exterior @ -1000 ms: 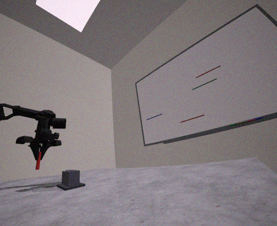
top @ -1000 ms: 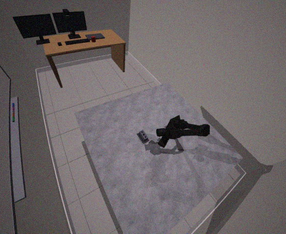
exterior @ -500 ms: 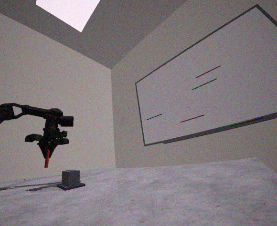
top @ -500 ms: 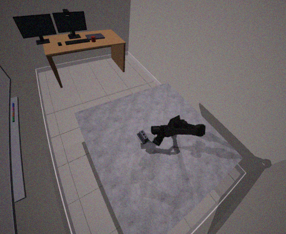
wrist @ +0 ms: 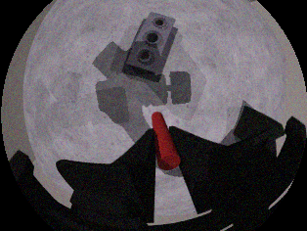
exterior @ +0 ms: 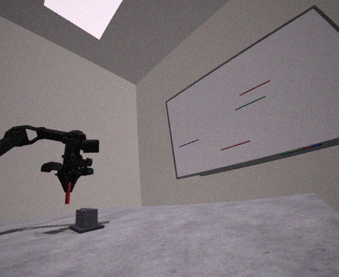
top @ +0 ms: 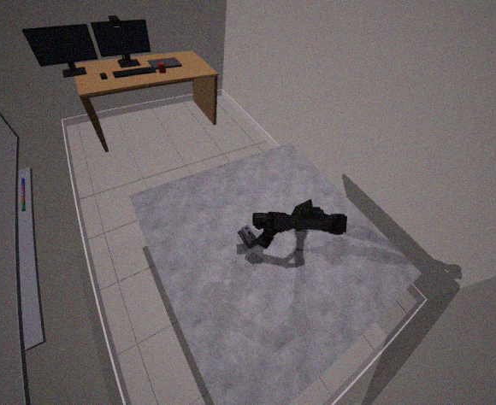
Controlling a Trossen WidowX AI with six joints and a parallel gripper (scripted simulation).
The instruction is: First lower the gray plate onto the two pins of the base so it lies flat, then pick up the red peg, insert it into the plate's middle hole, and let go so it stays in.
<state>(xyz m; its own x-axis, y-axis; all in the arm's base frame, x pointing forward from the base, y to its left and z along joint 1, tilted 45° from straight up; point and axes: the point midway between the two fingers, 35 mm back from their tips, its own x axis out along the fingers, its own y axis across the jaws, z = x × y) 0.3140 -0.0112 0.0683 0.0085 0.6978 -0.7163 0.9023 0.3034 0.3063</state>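
My gripper (exterior: 68,190) (wrist: 161,132) is shut on the red peg (exterior: 67,197) (wrist: 166,147). The peg points down and leans slightly in the exterior view; its lower end sticks out below the fingertips, in the air. The gray plate (top: 247,236) (exterior: 86,217) (wrist: 157,48) sits on the dark base (exterior: 87,229) and looks flat. Its three holes show in a row in the wrist view. The gripper and peg are above the plate's height and off to its side, left of it in the exterior view. The pins cannot be made out clearly.
The base and plate stand on the marbled gray surface (top: 239,314) (exterior: 193,238). The arm's shadow falls beside the base. A wooden desk (top: 138,81) with monitors is far back in the top view, and a whiteboard (exterior: 211,119) hangs on the wall.
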